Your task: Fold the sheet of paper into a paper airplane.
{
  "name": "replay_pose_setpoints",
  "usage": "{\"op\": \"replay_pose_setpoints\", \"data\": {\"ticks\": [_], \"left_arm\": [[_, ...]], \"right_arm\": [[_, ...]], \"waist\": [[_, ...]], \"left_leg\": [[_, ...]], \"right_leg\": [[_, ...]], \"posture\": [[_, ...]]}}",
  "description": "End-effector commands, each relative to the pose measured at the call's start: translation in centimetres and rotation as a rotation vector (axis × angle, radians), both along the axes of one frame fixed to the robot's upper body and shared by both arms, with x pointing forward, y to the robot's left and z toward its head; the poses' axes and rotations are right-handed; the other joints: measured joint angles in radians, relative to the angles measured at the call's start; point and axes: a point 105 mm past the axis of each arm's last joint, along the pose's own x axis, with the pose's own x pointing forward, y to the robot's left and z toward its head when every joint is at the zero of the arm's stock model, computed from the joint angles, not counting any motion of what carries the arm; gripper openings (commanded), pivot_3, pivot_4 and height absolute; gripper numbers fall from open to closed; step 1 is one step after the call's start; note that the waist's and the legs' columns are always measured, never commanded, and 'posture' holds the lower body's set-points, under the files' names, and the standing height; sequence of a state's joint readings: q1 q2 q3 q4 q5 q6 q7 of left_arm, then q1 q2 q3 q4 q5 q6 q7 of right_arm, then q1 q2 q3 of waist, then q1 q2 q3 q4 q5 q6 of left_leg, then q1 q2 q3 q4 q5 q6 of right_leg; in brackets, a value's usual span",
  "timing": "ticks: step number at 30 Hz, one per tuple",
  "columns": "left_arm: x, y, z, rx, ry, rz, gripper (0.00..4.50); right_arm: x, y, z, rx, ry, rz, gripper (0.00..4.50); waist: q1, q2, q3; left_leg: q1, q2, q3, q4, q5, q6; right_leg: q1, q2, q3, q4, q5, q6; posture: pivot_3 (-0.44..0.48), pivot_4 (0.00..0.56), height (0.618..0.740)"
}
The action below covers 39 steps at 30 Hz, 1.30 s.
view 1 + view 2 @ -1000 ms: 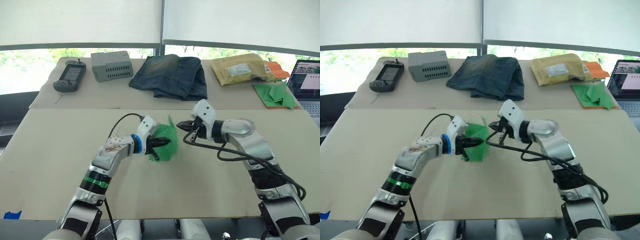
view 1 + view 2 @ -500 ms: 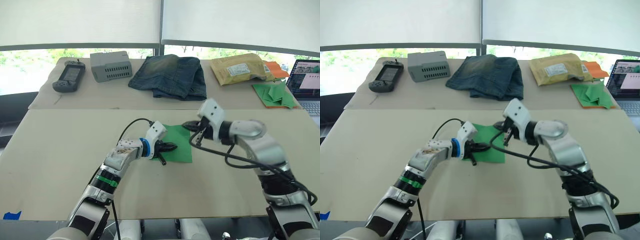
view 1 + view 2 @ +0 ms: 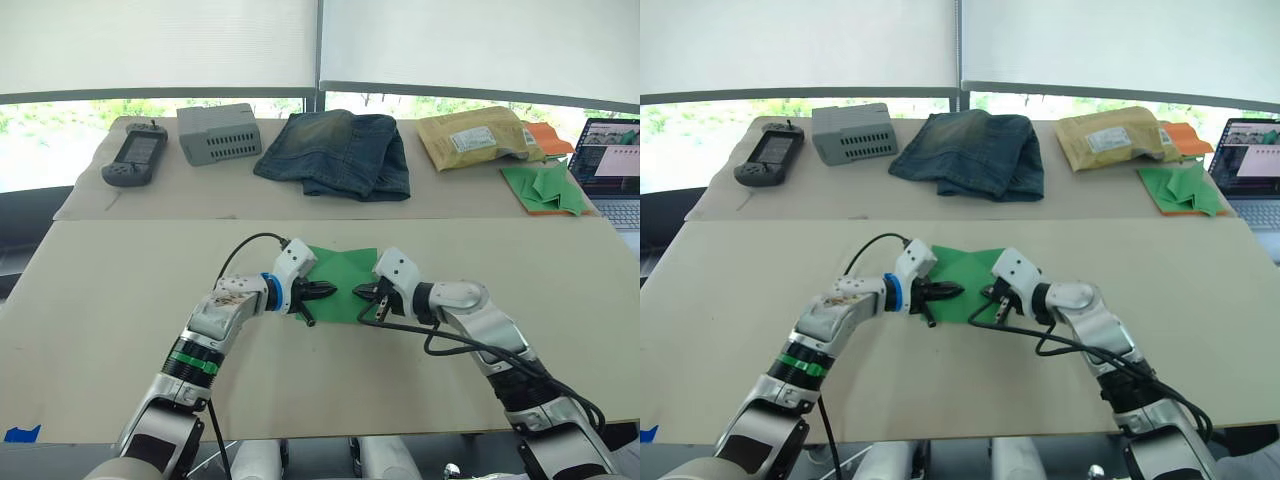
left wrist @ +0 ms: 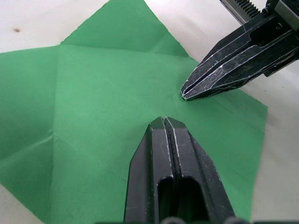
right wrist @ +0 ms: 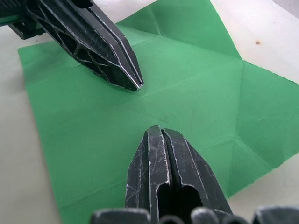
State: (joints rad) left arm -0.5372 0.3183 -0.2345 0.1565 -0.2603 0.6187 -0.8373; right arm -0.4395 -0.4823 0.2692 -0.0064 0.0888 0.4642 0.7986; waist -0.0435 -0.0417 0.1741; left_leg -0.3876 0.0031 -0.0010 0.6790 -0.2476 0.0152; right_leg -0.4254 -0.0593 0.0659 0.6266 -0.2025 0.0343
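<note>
Head stereo pair looks down over the table [image 3: 120, 300]; wrist cameras face each other, close over the sheet of paper [image 4: 93, 93].

daylight comes in through the windows [image 3: 60, 130] behind the table [image 3: 100, 300], below the drawn blinds [image 3: 160, 45]; the window strip is overexposed. the table is evenly and brightly lit, with soft shadows. in the wrist views, the sheet of paper [image 4: 93, 93] is sharp and the nearest finger bases are slightly soft.
</note>
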Motion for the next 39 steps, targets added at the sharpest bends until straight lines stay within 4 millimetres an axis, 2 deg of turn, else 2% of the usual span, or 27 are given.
{"op": "replay_pose_setpoints", "data": {"ticks": [1, 4, 8, 10, 12, 16, 23, 24, 30, 36, 39], "left_arm": [[-0.5, -1.0, 0.7, -0.010, -0.032, -0.036, 0.00], [-0.3, -1.5, 0.8, -0.006, -0.040, -0.039, 0.00], [-0.2, -1.8, 0.7, 0.002, -0.046, -0.045, 0.00], [-0.2, -1.9, 0.7, 0.001, -0.046, -0.045, 0.00], [0.0, -1.9, 0.7, 0.008, -0.050, -0.046, 0.00], [0.2, -1.8, 0.7, 0.021, -0.059, -0.050, 0.00], [0.1, -1.9, 0.7, 0.029, -0.066, -0.057, 0.00], [0.1, -1.9, 0.7, 0.029, -0.066, -0.056, 0.00], [0.1, -1.9, 0.6, 0.028, -0.066, -0.053, 0.00], [0.1, -1.9, 0.6, 0.026, -0.065, -0.049, 0.00], [0.1, -1.9, 0.5, 0.026, -0.064, -0.050, 0.00]], "right_arm": [[0.8, -0.8, 1.0, 0.063, -0.028, -0.071, 0.02], [1.9, -2.4, 2.6, 0.179, -0.057, -0.212, 0.02], [2.0, -3.6, 3.8, 0.261, -0.050, -0.297, 1.23], [2.7, -4.8, 4.0, 0.260, -0.062, -0.394, 1.95], [2.8, -5.1, 4.1, 0.302, -0.037, -0.427, 2.60], [2.8, -4.5, 3.6, 0.402, 0.075, -0.440, 2.60], [3.3, -3.3, 3.4, 0.470, 0.148, -0.399, 2.60], [3.4, -3.2, 3.4, 0.469, 0.144, -0.394, 2.09], [3.1, -2.4, 3.8, 0.442, 0.102, -0.309, 0.08], [2.2, -1.6, 4.0, 0.281, -0.038, -0.188, 0.03], [1.7, -0.8, 3.4, 0.226, -0.054, -0.142, 0.03]], "waist": [[0.001, 0.000, 0.000], [0.005, 0.000, 0.000], [0.008, 0.000, 0.000], [0.007, 0.000, 0.000], [0.007, 0.000, 0.000], [0.002, 0.000, 0.000], [0.001, 0.000, 0.000], [0.001, 0.000, 0.000], [0.001, 0.000, 0.000], [0.001, 0.000, 0.000], [0.001, 0.000, 0.000]], "left_leg": [[0.000, 0.000, 0.000, 0.000, 0.000, 0.000], [-0.001, 0.000, 0.000, 0.000, 0.000, 0.000], [-0.002, -0.001, -0.001, 0.000, 0.000, 0.000], [-0.002, -0.001, -0.001, 0.000, 0.000, 0.000], [-0.001, -0.001, -0.001, 0.000, 0.000, 0.000], [-0.002, 0.000, -0.001, 0.000, 0.000, 0.000], [-0.002, -0.001, 0.000, 0.000, 0.000, 0.000], [-0.002, -0.001, 0.000, 0.000, 0.000, 0.000], [-0.002, -0.001, 0.000, 0.000, 0.000, 0.000], [-0.002, -0.001, 0.001, 0.000, 0.000, 0.000], [-0.002, -0.001, 0.001, 0.000, 0.000, 0.000]], "right_leg": [[0.000, 0.000, 0.000, 0.000, 0.000, 0.000], [-0.001, 0.000, 0.000, 0.000, 0.000, 0.000], [-0.001, -0.001, 0.000, 0.000, 0.000, 0.000], [-0.001, -0.001, 0.000, 0.000, 0.000, 0.000], [-0.001, -0.001, 0.000, 0.000, 0.000, 0.000], [-0.001, 0.000, 0.000, 0.000, 0.000, 0.000], [-0.001, -0.001, 0.000, 0.000, 0.000, 0.000], [-0.001, -0.001, 0.000, 0.000, 0.000, 0.000], [-0.001, -0.001, 0.000, 0.000, 0.000, 0.001], [-0.001, 0.000, 0.000, 0.000, 0.000, 0.001], [-0.001, 0.000, 0.000, -0.001, 0.000, 0.001]], "posture": [[0.000, 0.150, 0.728], [0.000, 0.150, 0.728], [0.000, 0.150, 0.728], [0.000, 0.150, 0.728], [0.000, 0.150, 0.728], [0.000, 0.150, 0.728], [0.000, 0.150, 0.728], [0.000, 0.150, 0.728], [0.000, 0.150, 0.728], [0.000, 0.150, 0.728], [0.000, 0.150, 0.728]]}}
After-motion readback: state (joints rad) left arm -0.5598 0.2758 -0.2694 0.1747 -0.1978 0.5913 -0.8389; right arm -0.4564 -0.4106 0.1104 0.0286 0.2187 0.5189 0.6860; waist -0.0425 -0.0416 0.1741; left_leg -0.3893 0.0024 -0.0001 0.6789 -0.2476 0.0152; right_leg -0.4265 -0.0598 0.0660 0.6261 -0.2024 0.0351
